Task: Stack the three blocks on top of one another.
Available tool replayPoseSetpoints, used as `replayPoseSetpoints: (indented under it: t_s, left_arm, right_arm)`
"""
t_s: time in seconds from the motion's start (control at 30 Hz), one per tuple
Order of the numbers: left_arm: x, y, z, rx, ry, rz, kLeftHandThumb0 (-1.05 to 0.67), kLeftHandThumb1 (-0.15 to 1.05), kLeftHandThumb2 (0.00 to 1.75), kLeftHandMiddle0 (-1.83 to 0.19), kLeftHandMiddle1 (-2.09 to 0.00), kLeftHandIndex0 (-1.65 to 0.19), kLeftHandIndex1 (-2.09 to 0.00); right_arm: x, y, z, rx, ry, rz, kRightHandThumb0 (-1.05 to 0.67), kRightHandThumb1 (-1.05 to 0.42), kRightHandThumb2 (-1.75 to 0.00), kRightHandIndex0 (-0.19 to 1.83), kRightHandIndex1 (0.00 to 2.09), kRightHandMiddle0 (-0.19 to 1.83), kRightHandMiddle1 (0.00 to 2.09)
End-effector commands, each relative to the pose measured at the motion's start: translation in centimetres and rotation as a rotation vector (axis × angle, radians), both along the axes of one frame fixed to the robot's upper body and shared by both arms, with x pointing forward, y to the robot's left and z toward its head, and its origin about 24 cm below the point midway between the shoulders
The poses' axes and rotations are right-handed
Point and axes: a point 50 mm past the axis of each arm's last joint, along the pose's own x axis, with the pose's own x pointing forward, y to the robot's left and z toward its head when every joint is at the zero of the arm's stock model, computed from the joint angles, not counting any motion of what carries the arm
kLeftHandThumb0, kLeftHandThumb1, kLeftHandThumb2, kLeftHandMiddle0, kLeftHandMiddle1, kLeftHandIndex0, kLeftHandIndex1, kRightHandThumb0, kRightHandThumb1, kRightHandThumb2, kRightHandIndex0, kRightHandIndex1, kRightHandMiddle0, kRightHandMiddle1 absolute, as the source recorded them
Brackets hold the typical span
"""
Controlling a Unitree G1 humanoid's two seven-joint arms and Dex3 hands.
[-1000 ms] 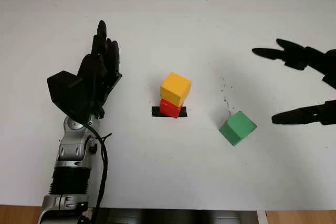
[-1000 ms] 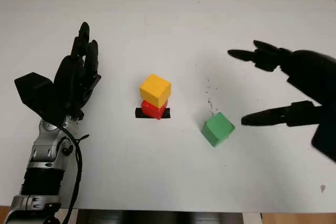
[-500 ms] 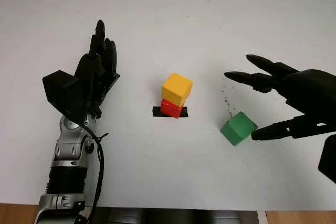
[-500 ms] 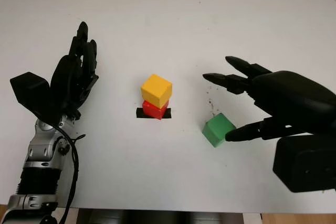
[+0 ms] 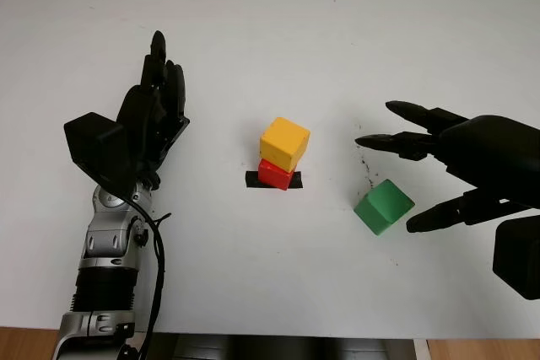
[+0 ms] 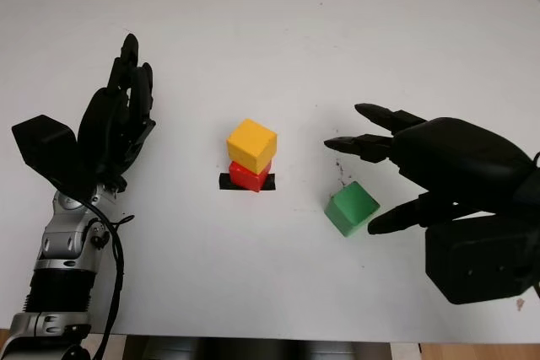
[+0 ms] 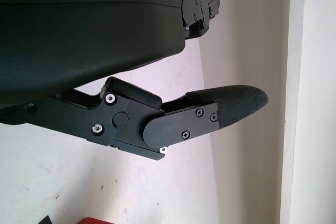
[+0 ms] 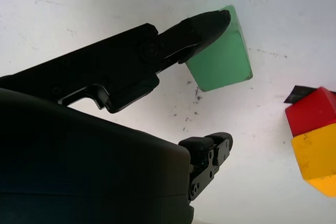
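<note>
Yellow block [image 5: 284, 142] sits on the red block [image 5: 273, 174] at the table's [image 5: 270, 40] middle in the eye views, green block [image 5: 383, 206] lies apart beside the open right hand [image 5: 447, 166], left hand [image 5: 148, 124] open far left, while the right wrist view shows 1 fingertip [image 8: 210, 22] near the green block's edge, not gripping it.

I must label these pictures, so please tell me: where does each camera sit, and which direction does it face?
Left and right eye views: on the head, looking down at the white table; both black hands show, left hand open, raised.
Left wrist view: at the left wrist, facing the table edge and wall.
Right wrist view: at the right wrist; open right hand around the green cube.
Shared: yellow cube on red cube.
</note>
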Motion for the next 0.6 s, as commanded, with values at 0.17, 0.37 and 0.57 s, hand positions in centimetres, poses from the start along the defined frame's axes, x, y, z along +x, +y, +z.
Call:
replayPoseSetpoints:
  t_s: [0.17, 0.37, 0.57]
  left_arm:
    - [0.1, 0.3, 0.8, 0.016, -0.019, 0.003, -0.76, 1.05, 0.67, 0.18, -0.05, 0.18, -0.04]
    - [0.1, 0.5, 0.8, 0.013, -0.021, 0.003, -0.77, 1.05, 0.66, 0.18, -0.05, 0.18, -0.04]
    - [0.1, 0.5, 0.8, 0.014, -0.019, 0.000, -0.77, 1.05, 0.66, 0.19, -0.05, 0.18, -0.04]
  right_arm:
    - [0.0, 0.3, -0.5, -0.021, 0.002, 0.013, -0.67, -0.86, -0.05, 0.03, 0.08, 0.42, 0.16]
    - [-0.1, 0.3, -1.3, -0.013, -0.001, 0.011, -0.63, -0.86, -0.05, 0.07, 0.09, 0.44, 0.18]
    - [0.0, 0.5, -1.9, -0.036, -0.020, 0.041, -0.63, -0.88, -0.06, 0.11, 0.10, 0.49, 0.23]
